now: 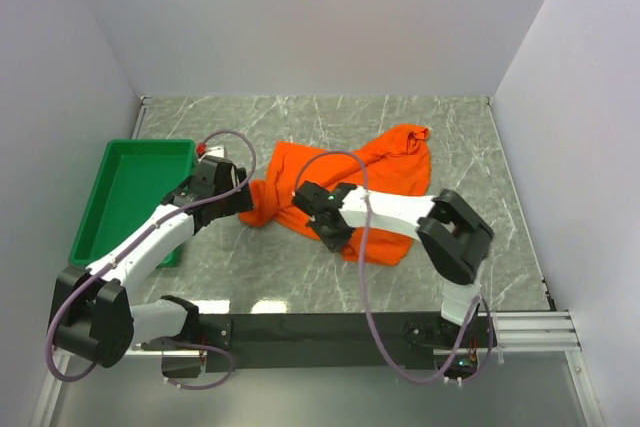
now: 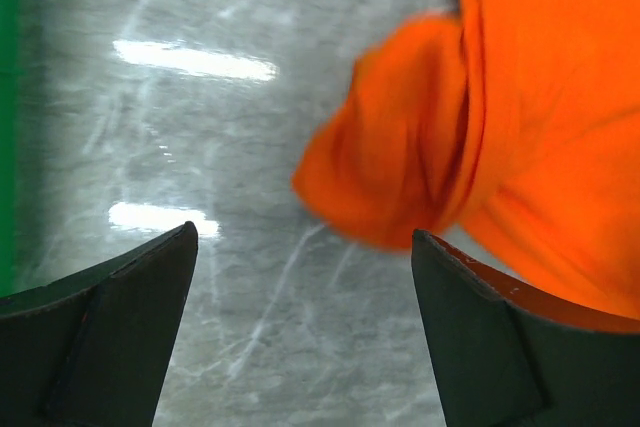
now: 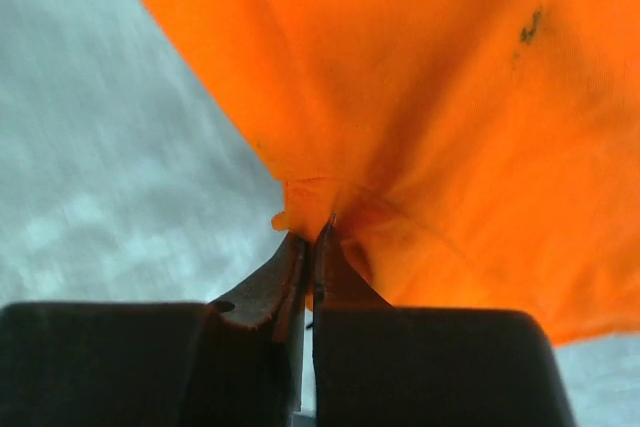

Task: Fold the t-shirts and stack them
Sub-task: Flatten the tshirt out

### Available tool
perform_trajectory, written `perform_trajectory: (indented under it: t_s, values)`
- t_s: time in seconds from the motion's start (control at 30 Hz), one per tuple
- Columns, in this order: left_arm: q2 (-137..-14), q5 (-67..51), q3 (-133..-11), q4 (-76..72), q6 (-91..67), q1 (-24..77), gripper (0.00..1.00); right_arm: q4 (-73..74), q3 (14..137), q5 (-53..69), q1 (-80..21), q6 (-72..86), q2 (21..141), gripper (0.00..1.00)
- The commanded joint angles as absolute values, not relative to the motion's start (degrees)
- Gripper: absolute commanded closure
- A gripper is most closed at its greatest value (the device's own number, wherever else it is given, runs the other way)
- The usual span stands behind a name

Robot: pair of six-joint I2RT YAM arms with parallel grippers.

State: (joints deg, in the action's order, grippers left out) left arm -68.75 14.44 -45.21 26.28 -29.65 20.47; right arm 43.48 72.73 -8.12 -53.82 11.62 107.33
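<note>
T-shirt (image 1: 385,182) lies crumpled at mid worktop (image 1: 460,147), to the right of the green tray (image 1: 105,192). Long axis runs diagonally, near-left tip to far-right, where a bunched end points at the back right corner. Right gripper (image 3: 312,235) is clamped tight on a fold of cloth at the middle of the shirt's near edge. Left gripper (image 2: 303,237) is spread wide and holds nothing, just beside the shirt's bunched left tip.

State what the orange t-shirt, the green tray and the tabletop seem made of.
Crumpled orange t-shirt: soft matte cloth, judging by its folds and wrinkles.
Rectangular green tray: likely moulded plastic, smooth, uniform colour.
Grey veined tabletop: marble-look, glossy, reflecting lights; stone or laminate cannot be told.
</note>
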Motion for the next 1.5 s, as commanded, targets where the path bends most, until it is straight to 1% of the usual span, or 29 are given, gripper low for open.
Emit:
perform_trajectory:
  t_s: [0.0, 0.07, 0.2, 0.27, 0.4, 0.6, 0.63, 0.73, 0.77, 0.83, 0.87, 0.97, 1.03, 1.13, 1.17, 1.2, 1.37, 1.47]
  values:
    - [-69.4, 8.4, -44.9, 23.5, -29.1, 20.8, 0.07, 48.4, 68.1, -7.2, -53.4, 12.3, 98.0, 1.00]
    - [-69.9, 4.7, -45.0, 23.6, -29.0, 21.3, 0.10, 49.4, 66.2, -5.2, -53.1, 12.9, 94.7, 1.00]
    - [-70.9, 0.4, -44.5, 22.8, -32.1, 24.8, 0.11, 48.8, 62.2, -1.9, -53.0, 13.0, 91.6, 1.00]
    - [-70.8, -0.8, -44.3, 21.7, -34.9, 26.1, 0.11, 49.0, 61.4, 2.1, -53.0, 12.0, 91.1, 1.00]
    - [-71.8, -0.3, -45.2, 20.2, -38.2, 26.5, 0.12, 50.9, 59.2, 8.2, -53.3, 11.1, 89.8, 1.00]
    - [-77.6, 1.6, -48.2, 19.3, -38.2, 26.5, 0.12, 53.4, 58.2, 16.8, -54.9, 9.8, 86.7, 1.00]
    - [-78.6, 1.8, -49.2, 19.4, -37.5, 26.5, 0.12, 53.4, 58.4, 17.3, -54.8, 9.5, 85.4, 0.98]
    - [-81.9, 3.0, -51.0, 19.4, -36.0, 26.5, 0.12, 52.9, 60.1, 16.0, -54.1, 9.8, 83.3, 0.82]
    - [-83.6, 3.4, -51.5, 19.3, -35.8, 26.5, 0.12, 52.8, 61.0, 15.4, -52.7, 9.8, 83.1, 0.72]
    - [-85.2, 4.2, -53.6, 19.4, -34.5, 26.5, 0.12, 52.1, 61.5, 13.1, -50.7, 10.7, 82.4, 0.62]
    - [-86.8, 4.8, -54.5, 19.3, -33.9, 26.5, 0.12, 51.6, 61.6, 12.4, -48.4, 11.1, 82.0, 0.52]
    - [-91.0, 5.5, -58.9, 19.9, -31.6, 26.5, 0.14, 48.3, 60.7, 12.0, -43.4, 13.0, 79.6, 0.42]
    - [-93.3, 6.1, -62.4, 20.3, -30.1, 26.5, 0.16, 45.3, 59.7, 12.4, -40.9, 14.7, 77.3, 0.41]
    - [-97.9, 7.9, -67.0, 21.8, -28.2, 26.4, 0.24, 42.5, 57.7, 11.3, -37.4, 16.2, 74.1, 0.40]
    - [-100.0, 8.3, -67.9, 22.0, -27.6, 26.5, 0.30, 41.8, 56.9, 11.2, -36.7, 16.4, 73.4, 0.40]
    - [-101.1, 8.7, -68.9, 22.1, -26.8, 26.4, 0.32, 41.1, 56.4, 11.2, -35.4, 16.8, 72.3, 0.40]
    - [-107.5, 9.8, -75.2, 24.5, -21.0, 26.5, 0.33, 38.4, 53.6, 11.5, -32.3, 17.9, 69.6, 0.41]
    - [-109.3, 9.9, -77.4, 24.9, -18.4, 26.5, 0.34, 37.6, 52.7, 11.4, -31.0, 18.2, 68.4, 0.41]
